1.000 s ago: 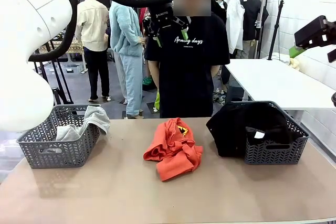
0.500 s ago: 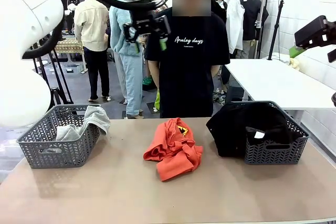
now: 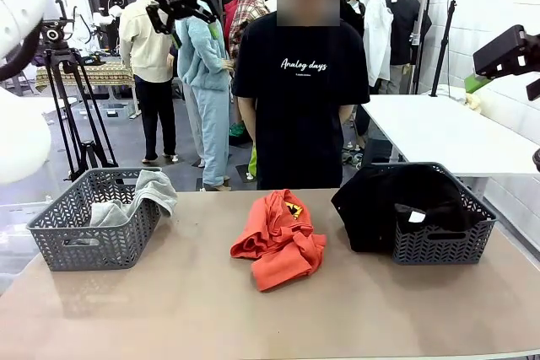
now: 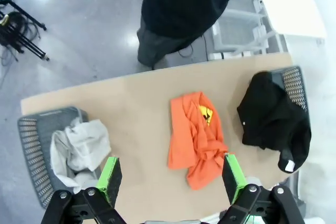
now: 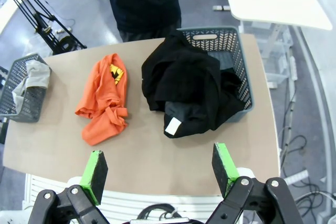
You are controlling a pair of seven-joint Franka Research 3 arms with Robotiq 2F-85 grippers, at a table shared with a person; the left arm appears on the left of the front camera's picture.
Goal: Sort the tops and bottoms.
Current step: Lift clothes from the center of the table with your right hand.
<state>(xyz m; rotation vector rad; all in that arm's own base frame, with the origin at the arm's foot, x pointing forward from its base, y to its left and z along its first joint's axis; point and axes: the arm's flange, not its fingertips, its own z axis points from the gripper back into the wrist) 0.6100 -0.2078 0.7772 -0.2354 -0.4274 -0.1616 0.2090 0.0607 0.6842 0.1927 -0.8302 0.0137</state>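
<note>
Orange-red top (image 3: 278,238) is seen crumpled at table (image 3: 169,309) centre, between the baskets: soft, light, best pinched at a raised fold. Left end effector (image 4: 171,176) and right end effector (image 5: 160,171) are held high, wide open, empty.

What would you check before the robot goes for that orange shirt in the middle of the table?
1. Orange shirt lies free on the table, in no basket: ok.
2. Left gripper open and holding nothing: ok.
3. Right gripper open and holding nothing: ok.
4. Left basket has room beside the grey garment: ok.
5. Black garment fully inside the right basket: not ok, it hangs over the rim.
6. Person's hands away from the table: ok, they are behind the back.
</note>
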